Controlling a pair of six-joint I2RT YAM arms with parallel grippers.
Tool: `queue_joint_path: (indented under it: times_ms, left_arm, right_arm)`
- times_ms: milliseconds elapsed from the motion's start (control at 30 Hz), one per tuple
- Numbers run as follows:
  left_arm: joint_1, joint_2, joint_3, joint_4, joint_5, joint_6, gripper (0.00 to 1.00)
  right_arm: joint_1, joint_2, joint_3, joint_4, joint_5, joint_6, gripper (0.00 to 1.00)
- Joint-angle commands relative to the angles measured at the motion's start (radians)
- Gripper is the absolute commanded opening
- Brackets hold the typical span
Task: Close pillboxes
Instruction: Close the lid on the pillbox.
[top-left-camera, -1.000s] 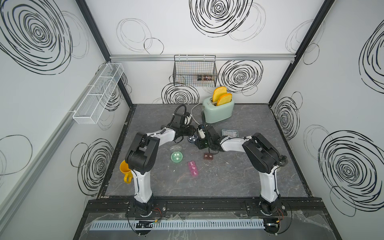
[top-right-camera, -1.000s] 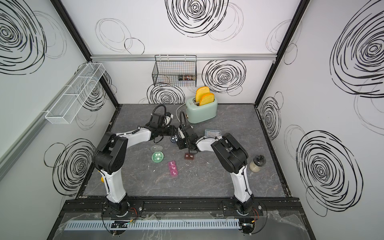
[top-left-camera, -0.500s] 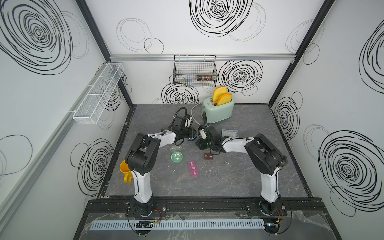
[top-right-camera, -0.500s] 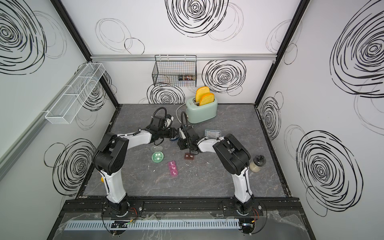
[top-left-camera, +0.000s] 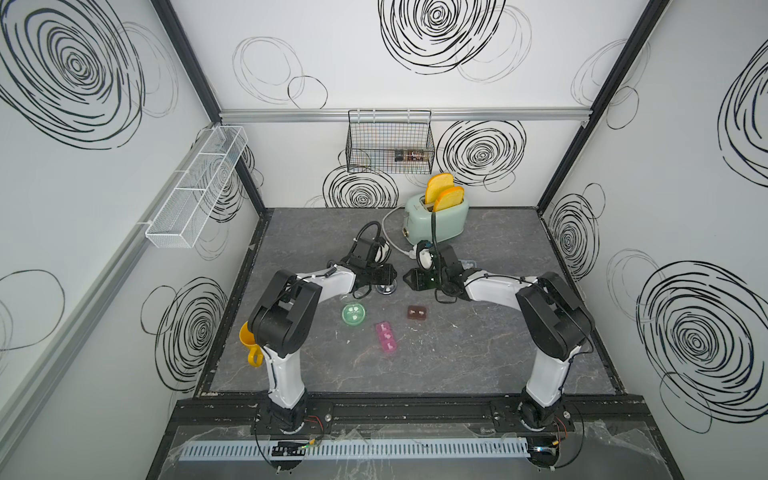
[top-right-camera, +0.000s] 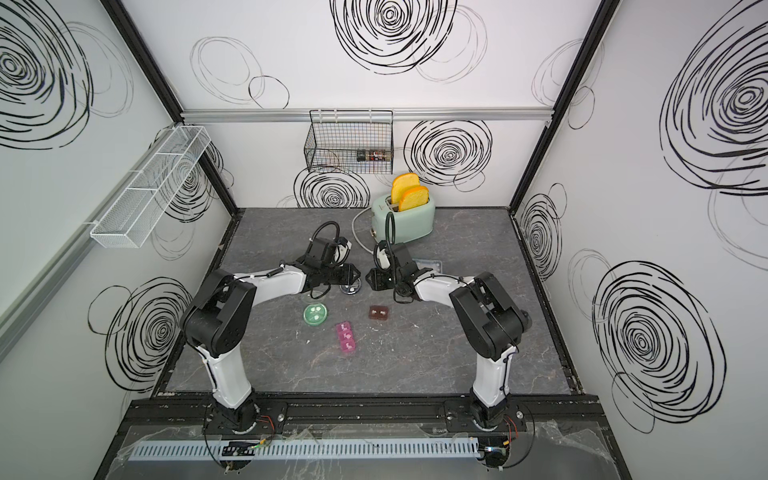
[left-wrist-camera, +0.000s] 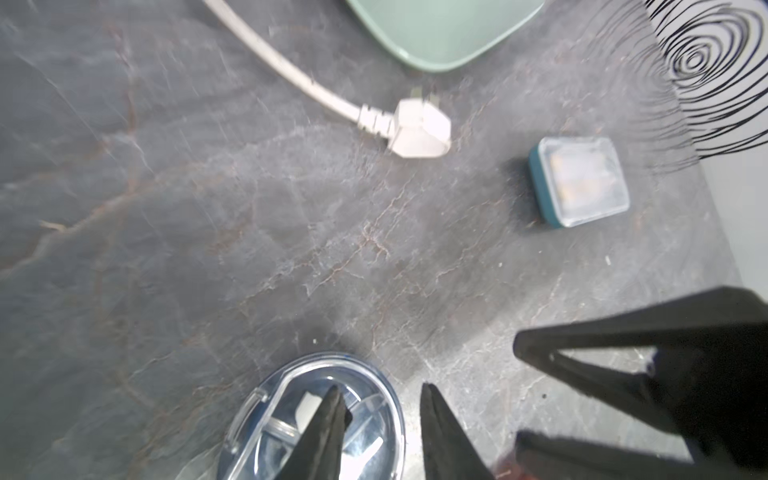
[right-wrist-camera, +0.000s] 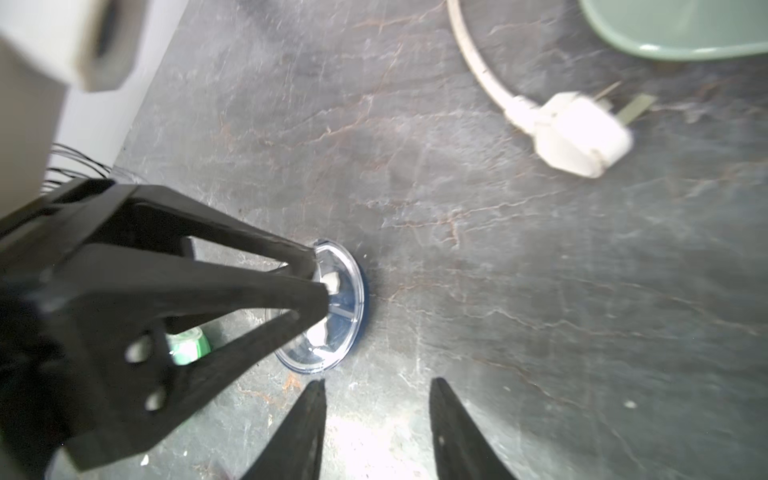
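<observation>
The round navy pillbox (top-left-camera: 386, 288) (top-right-camera: 351, 288) lies flat on the table between my two grippers, its clear lid down over the cells (left-wrist-camera: 316, 415) (right-wrist-camera: 336, 307). My left gripper (left-wrist-camera: 381, 388) (top-left-camera: 394, 276) is open, one finger over the lid and the other past the rim. Just short of the box, my right gripper (right-wrist-camera: 377, 381) (top-left-camera: 408, 279) is open over bare table. Nearer the front lie the round green pillbox (top-left-camera: 354, 313), the pink strip (top-left-camera: 386, 337) and the brown two-cell box (top-left-camera: 417, 311). The clear-blue rectangular box (left-wrist-camera: 579, 183) (top-right-camera: 428, 264) sits behind the right wrist.
A mint-green toaster (top-left-camera: 436, 218) with two toast slices stands at the back, and its white plug (left-wrist-camera: 419, 129) (right-wrist-camera: 577, 137) lies loose on the table nearby. A yellow mug (top-left-camera: 249, 338) sits behind the left arm at the table's left edge. A wire basket (top-left-camera: 390, 141) hangs on the back wall.
The two grippers, close together over the navy box a second ago, have drawn apart. Both sets of jaws have widened, and the box rests on the table.
</observation>
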Motion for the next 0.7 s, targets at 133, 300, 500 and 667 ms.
queue_joint_path:
  times_ms: [133, 300, 500, 667]
  left_arm:
    - [0.055, -0.073, 0.004, -0.057, -0.016, 0.029, 0.40]
    - [0.060, -0.069, -0.022, -0.095, -0.040, 0.079, 0.42]
    - [0.041, -0.034, -0.019, -0.118, -0.076, 0.104, 0.42]
    - [0.028, -0.002, -0.006, -0.132, -0.095, 0.121, 0.42]
  right_arm:
    - [0.040, 0.051, 0.079, -0.088, -0.046, -0.008, 0.54]
    - [0.060, 0.106, 0.119, -0.086, -0.059, -0.001, 0.54]
    - [0.068, 0.156, 0.156, -0.102, -0.059, -0.005, 0.52]
    - [0.068, 0.175, 0.163, -0.110, -0.059, -0.007, 0.52]
